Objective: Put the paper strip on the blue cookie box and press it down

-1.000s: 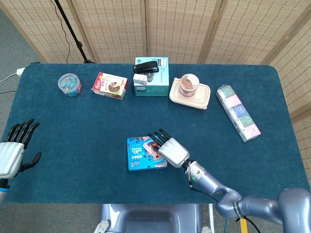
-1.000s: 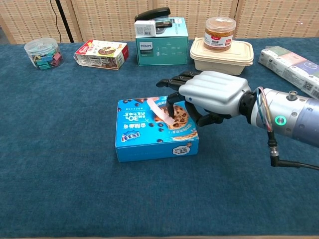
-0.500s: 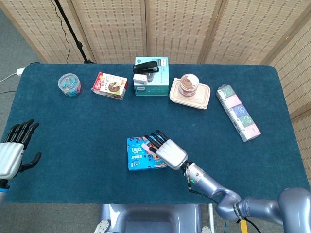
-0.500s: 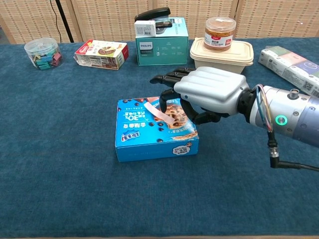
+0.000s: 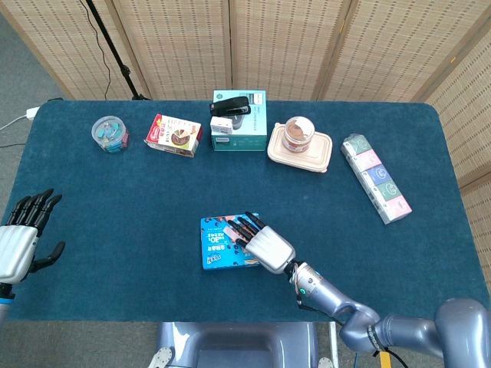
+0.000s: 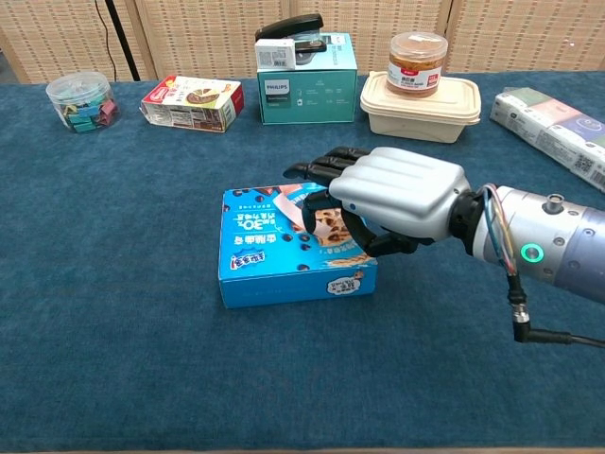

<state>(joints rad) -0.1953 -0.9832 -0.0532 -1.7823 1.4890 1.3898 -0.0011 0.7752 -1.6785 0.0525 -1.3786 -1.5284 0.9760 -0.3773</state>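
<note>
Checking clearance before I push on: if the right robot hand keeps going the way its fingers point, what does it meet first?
Probably nothing at once: the right robot hand points left over the blue cookie box, and the table beyond looks free, though depth is uncertain.

- blue cookie box (image 6: 284,251): flat, lid up, cookie print, white lettering; in front of the teal Philips box (image 6: 307,83), well apart.
- paper strip (image 6: 291,207): pale pink, lying diagonally on the box top, partly hidden.

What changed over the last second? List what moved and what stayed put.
The right hand moved left over the blue cookie box, so its palm now covers more of the paper strip, which lies on the box top. Nothing was picked up or released. The box kept its place, and the left hand stayed open at the table edge.
</note>
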